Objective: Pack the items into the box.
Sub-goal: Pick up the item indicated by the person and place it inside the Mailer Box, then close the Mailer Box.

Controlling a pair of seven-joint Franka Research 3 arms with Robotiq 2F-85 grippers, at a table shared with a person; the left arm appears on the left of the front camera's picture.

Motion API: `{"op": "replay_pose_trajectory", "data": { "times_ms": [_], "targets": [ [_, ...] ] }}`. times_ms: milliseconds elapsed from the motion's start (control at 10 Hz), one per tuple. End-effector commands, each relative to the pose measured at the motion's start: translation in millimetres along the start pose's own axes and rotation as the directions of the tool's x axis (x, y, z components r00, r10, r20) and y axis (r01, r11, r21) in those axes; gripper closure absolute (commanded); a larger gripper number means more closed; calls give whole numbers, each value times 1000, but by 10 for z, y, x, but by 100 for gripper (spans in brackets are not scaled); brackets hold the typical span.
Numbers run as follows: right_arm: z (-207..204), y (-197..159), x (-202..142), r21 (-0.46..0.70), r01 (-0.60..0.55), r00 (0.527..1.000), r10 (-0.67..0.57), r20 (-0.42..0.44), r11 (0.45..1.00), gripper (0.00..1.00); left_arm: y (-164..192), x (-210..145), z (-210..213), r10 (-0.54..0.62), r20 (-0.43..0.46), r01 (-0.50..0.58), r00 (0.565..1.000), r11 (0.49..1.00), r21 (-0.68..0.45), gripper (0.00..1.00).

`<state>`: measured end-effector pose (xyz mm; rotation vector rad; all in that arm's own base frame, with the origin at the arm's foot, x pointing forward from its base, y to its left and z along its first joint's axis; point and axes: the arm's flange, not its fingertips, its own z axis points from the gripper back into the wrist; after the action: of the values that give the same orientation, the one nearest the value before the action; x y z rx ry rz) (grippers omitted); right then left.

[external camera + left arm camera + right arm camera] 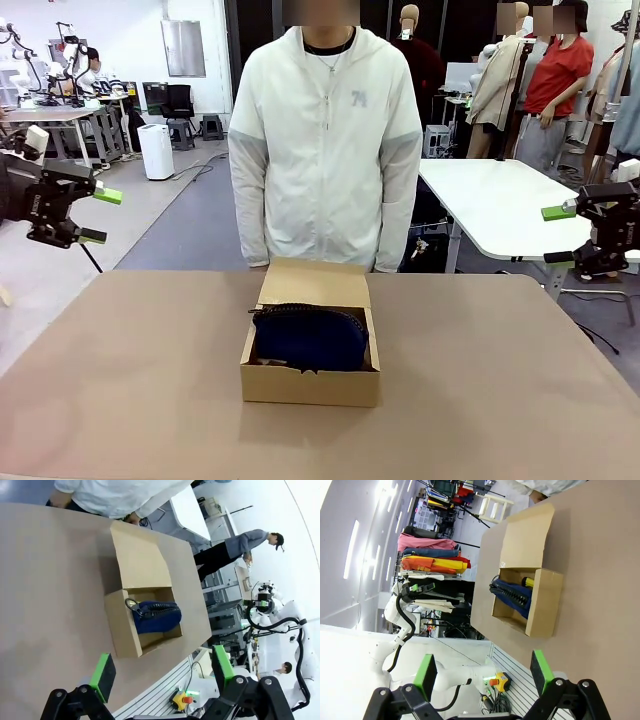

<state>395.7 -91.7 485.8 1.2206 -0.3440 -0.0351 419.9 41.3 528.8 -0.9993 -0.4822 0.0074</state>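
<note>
Left gripper (100,216) and right gripper (558,235) both spread wide, hold nothing. Pouch (308,338) sits in box (310,385), mid table (120,380). Risk: pouch looks puffy, so flap (315,283) may catch, not shut.

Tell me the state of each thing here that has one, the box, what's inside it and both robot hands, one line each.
box: open, upright.
flap lid: folded back toward the person.
pouch: inside the box, zip looks shut.
utility knife: inside the box beside the pouch, mostly hidden.
left hand: open, empty, raised aside.
right hand: open, empty, raised aside.
</note>
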Motion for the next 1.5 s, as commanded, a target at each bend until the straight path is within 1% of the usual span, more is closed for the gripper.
{"op": "replay_pose_trajectory", "data": {
  "times_ms": [0, 1400],
  "targets": [
    [23, 25, 12, -2, -12, 1000, 12, -9, 1000, 0, 32, 22, 51, 13, -6, -13, 1000, 1000, -2, 0],
    [23, 25, 12, -2, -12, 1000, 12, -9, 1000, 0, 32, 22, 51, 13, -6, -13, 1000, 1000, -2, 0]
  ]
}}
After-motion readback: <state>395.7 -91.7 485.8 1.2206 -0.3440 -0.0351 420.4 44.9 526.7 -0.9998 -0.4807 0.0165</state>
